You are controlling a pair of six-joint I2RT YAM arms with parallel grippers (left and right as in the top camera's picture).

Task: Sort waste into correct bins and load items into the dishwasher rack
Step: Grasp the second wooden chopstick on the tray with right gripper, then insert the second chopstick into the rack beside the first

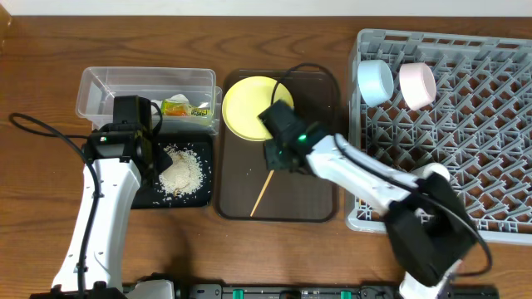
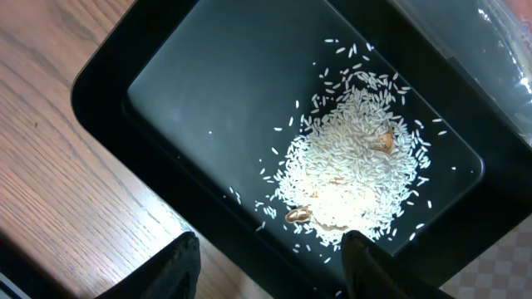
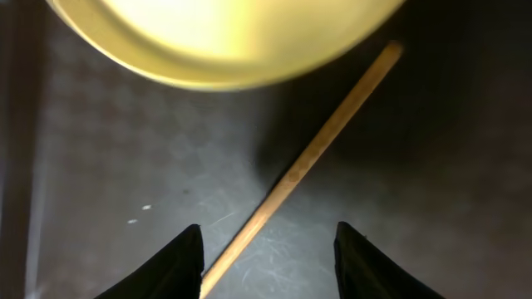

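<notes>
We note chopstick [image 3: 307,158] flat on brown serving tray [image 3: 449,216], directly beneath right end effector [image 3: 268,245], long axis diagonal across its opening. End effector closing, grasping nothing. Right arm nearer.

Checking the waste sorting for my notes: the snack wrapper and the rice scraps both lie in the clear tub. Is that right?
Not quite. The rice scraps lie in the black tray, not in the tub; the left wrist view shows this plainly. The snack wrapper does lie in the clear tub.
</notes>
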